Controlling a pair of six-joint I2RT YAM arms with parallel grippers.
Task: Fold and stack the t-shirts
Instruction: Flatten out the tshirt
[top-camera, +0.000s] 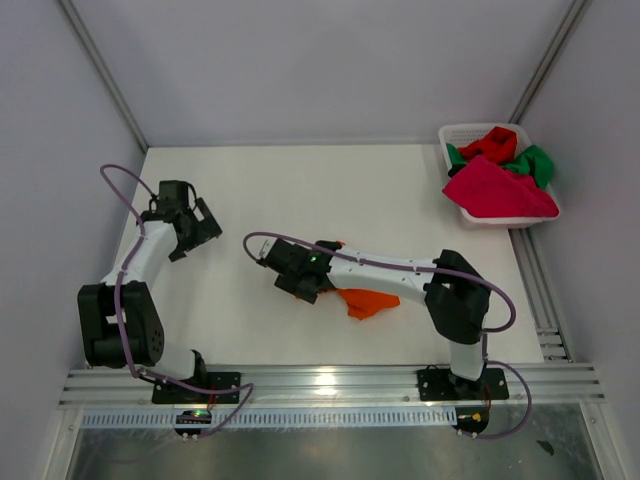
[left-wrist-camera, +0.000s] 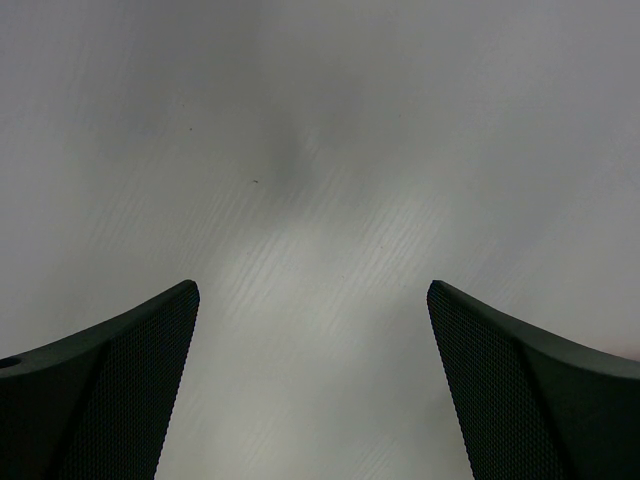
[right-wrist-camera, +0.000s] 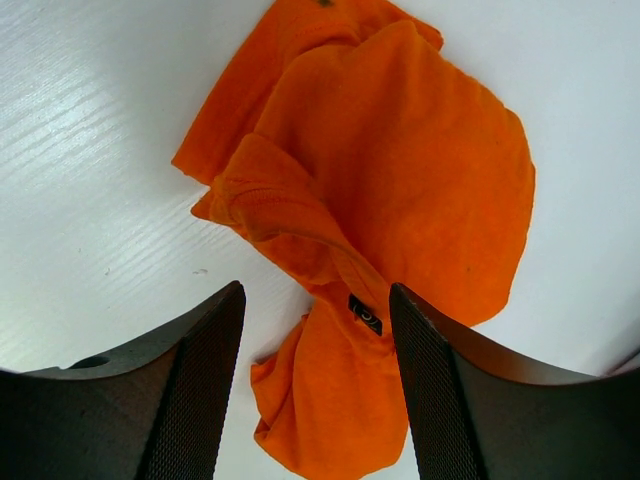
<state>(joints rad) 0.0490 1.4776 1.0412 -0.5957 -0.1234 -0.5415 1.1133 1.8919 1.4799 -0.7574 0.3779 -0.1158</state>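
A crumpled bright orange t-shirt (top-camera: 368, 302) lies on the white table near the front, under my right arm. In the right wrist view the orange t-shirt (right-wrist-camera: 400, 180) is bunched, and its twisted collar end with a black label lies below my fingers. My right gripper (right-wrist-camera: 315, 288) is part open above that bunched part; the cloth touches neither finger. From above, the right gripper (top-camera: 316, 290) sits at the shirt's left end. My left gripper (top-camera: 198, 238) hangs open over bare table (left-wrist-camera: 312, 285) at the left. Magenta-pink (top-camera: 495, 190), red (top-camera: 492, 145) and green (top-camera: 535, 160) t-shirts lie piled in the basket.
A white lattice basket (top-camera: 470, 130) stands at the table's far right corner, against the wall. The table's front edge meets a metal rail (top-camera: 330, 385) that carries both arm bases. A purple cable (top-camera: 120, 190) loops beside the left arm.
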